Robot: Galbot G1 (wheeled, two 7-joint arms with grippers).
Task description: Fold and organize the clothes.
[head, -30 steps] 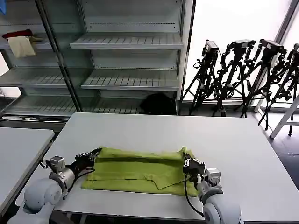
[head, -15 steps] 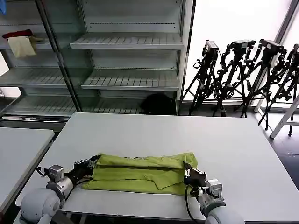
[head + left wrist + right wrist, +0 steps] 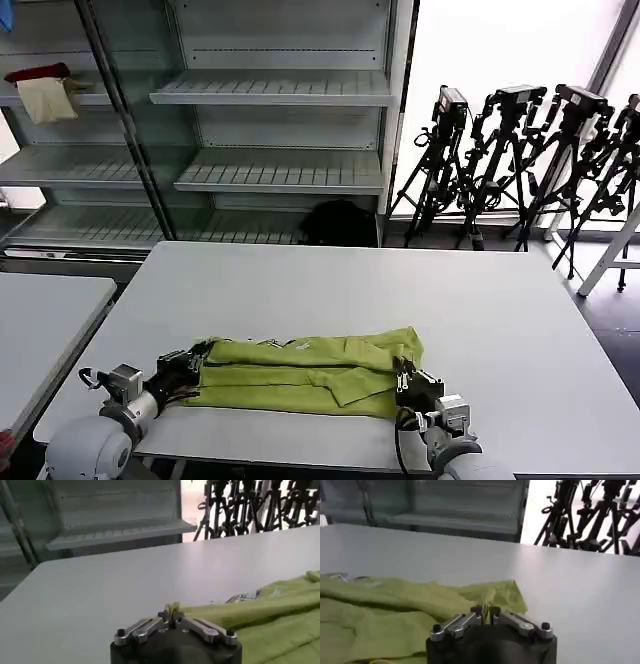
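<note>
The clothes are one lime-green T-shirt [image 3: 305, 372], folded into a long band across the near part of the grey table [image 3: 340, 290]. My left gripper [image 3: 196, 356] is shut on the shirt's left end, low over the table. In the left wrist view the left gripper [image 3: 171, 616] pinches a thin fold of green fabric [image 3: 280, 610]. My right gripper [image 3: 404, 375] is shut on the shirt's right end. In the right wrist view the right gripper [image 3: 487, 611] holds a ridge of the shirt [image 3: 395, 610].
Metal shelving [image 3: 270, 120] stands behind the table, with a red cloth [image 3: 36, 73] and a cream cloth [image 3: 46, 99] on an upper left shelf. Several camera tripods [image 3: 520, 160] stand at the back right. A second table [image 3: 40, 330] lies to the left.
Both grippers have pulled the shirt's held edge toward the table's near side and lowered it. The band is now narrower and flatter.
</note>
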